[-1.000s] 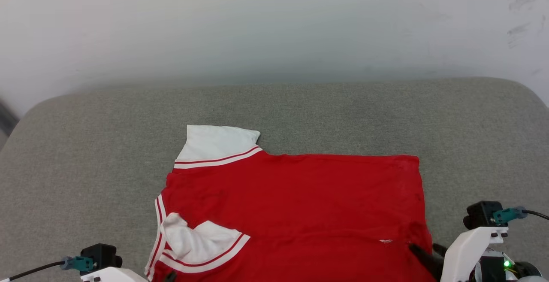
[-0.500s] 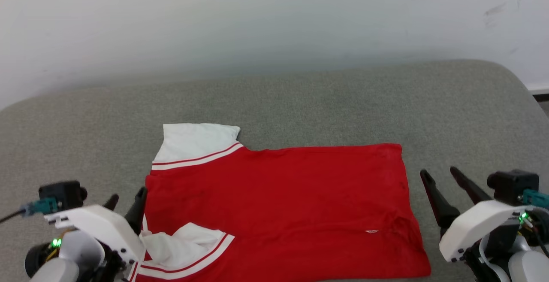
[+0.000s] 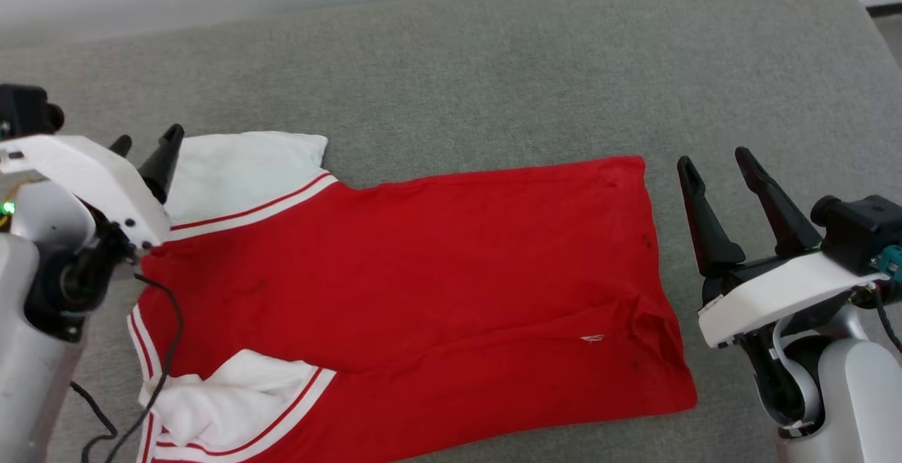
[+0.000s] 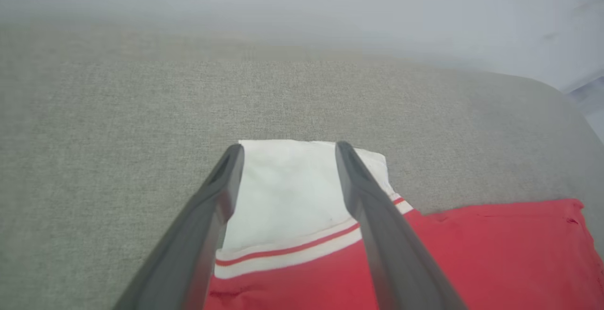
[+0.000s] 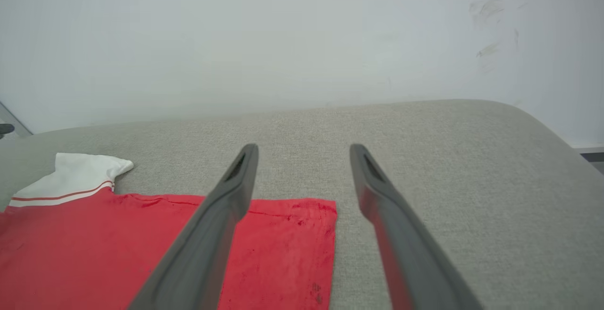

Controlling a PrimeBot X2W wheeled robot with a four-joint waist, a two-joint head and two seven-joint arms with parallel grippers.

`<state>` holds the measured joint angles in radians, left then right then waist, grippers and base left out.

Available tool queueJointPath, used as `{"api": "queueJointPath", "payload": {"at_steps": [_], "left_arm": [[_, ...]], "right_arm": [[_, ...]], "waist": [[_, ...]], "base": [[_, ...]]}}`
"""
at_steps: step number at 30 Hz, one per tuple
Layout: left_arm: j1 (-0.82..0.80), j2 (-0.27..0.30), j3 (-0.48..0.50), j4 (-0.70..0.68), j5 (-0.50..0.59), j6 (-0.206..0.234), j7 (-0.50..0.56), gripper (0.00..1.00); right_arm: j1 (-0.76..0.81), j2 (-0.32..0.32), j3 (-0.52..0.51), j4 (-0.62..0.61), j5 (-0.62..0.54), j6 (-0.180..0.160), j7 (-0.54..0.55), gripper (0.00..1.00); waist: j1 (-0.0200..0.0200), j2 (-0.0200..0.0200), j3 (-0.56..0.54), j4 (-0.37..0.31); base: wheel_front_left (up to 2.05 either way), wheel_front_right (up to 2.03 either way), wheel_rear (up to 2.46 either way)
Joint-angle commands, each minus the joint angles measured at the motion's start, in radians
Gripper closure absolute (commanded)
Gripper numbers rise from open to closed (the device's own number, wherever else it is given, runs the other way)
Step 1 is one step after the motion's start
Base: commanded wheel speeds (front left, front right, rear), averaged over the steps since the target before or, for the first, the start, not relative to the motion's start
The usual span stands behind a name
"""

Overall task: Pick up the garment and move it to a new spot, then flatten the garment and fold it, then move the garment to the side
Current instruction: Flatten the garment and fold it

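Grey cushion [image 3: 493, 61] under flat garment [image 3: 437, 266]

Left gripper [image 3: 146, 137] has opened and lifted off the garment [image 3: 423, 258]; right gripper [image 3: 714, 158] likewise, now beside it.

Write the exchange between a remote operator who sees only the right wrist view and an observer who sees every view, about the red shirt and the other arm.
Operator: What is the other arm doing?
Observer: The left gripper is at the far white sleeve, jaws open, holding nothing.
Operator: Is the other sleeve flat too?
Observer: No. The near sleeve lies bunched on the red body of the garment, at its near left corner.
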<state>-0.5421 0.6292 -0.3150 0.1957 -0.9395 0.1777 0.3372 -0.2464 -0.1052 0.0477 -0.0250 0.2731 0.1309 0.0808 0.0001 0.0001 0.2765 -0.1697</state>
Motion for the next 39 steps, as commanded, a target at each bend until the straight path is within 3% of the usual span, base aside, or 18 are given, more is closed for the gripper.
{"api": "queueJointPath", "payload": {"at_steps": [1, 6, 7, 9, 11, 18, 19, 20, 22, 23, 31, 39], "left_arm": [[-0.056, 0.025, -0.006, 0.037, -0.013, -0.020, 0.057, 0.00], [-0.143, 0.077, -0.027, 0.115, -0.046, -0.041, 0.224, 0.00], [-0.174, 0.097, -0.041, 0.144, -0.058, -0.037, 0.304, 0.00], [-0.187, 0.107, -0.049, 0.156, -0.060, -0.035, 0.341, 0.00], [-0.221, 0.127, -0.057, 0.186, -0.087, -0.029, 0.443, 0.00], [-0.249, 0.140, -0.083, 0.223, -0.099, -0.011, 0.549, 0.00], [-0.246, 0.137, -0.098, 0.231, -0.096, -0.010, 0.571, 0.11], [-0.239, 0.128, -0.113, 0.241, -0.099, -0.010, 0.596, 0.47], [-0.224, 0.095, -0.131, 0.257, -0.117, -0.003, 0.631, 0.77], [-0.220, 0.082, -0.138, 0.264, -0.120, -0.003, 0.636, 1.00], [-0.232, 0.041, -0.136, 0.293, -0.111, -0.022, 0.570, 1.00], [-0.314, 0.010, -0.126, 0.288, -0.077, -0.067, 0.454, 1.00]], "right_arm": [[-0.016, 0.011, 0.003, -0.008, -0.001, 0.000, -0.005, 0.00], [-0.026, 0.025, 0.001, -0.012, -0.003, 0.000, -0.009, 0.00], [-0.028, 0.031, 0.002, -0.015, 0.003, 0.000, -0.014, 0.00], [-0.028, 0.032, 0.003, -0.015, 0.005, 0.000, -0.018, 0.00], [-0.031, 0.040, 0.003, -0.014, 0.010, 0.000, -0.026, 0.00], [-0.047, 0.048, 0.018, 0.005, 0.022, 0.000, -0.027, 0.00], [-0.049, 0.048, 0.019, 0.008, 0.022, 0.000, -0.030, 0.00], [-0.048, 0.049, 0.018, 0.012, 0.024, 0.000, -0.028, 0.00], [-0.050, 0.050, 0.016, 0.021, 0.033, 0.000, -0.022, 0.00], [-0.050, 0.050, 0.016, 0.027, 0.036, 0.000, -0.017, 0.00], [-0.078, 0.024, -0.018, 0.077, 0.121, 0.000, 0.093, 0.00], [-0.171, -0.055, -0.059, 0.197, 0.220, 0.000, 0.419, 0.00]], "waist": [[-0.0001, -0.0001, 0.062, -0.049], [-0.0001, -0.0001, 0.098, -0.074], [-0.0001, -0.0001, 0.117, -0.084], [-0.0001, -0.0001, 0.126, -0.089], [-0.0001, -0.0001, 0.151, -0.103], [-0.0001, -0.0001, 0.192, -0.127], [-0.0001, -0.0001, 0.195, -0.128], [-0.0001, -0.0001, 0.198, -0.129], [-0.0001, -0.0001, 0.201, -0.130], [-0.0001, -0.0001, 0.201, -0.130], [-0.0001, -0.0001, 0.171, -0.109], [-0.0001, -0.0001, 0.120, -0.033]], "base": [[0.00, 0.00, 0.00], [0.00, 0.00, 0.00], [0.00, 0.00, 0.00], [0.00, 0.00, 0.00], [0.00, 0.00, 0.00], [0.00, 0.00, 0.00], [0.00, 0.00, 0.00], [0.00, 0.00, 0.00], [0.00, 0.00, 0.00], [0.00, 0.00, 0.00], [0.00, 0.00, 0.00], [0.00, 0.00, 0.00]]}}
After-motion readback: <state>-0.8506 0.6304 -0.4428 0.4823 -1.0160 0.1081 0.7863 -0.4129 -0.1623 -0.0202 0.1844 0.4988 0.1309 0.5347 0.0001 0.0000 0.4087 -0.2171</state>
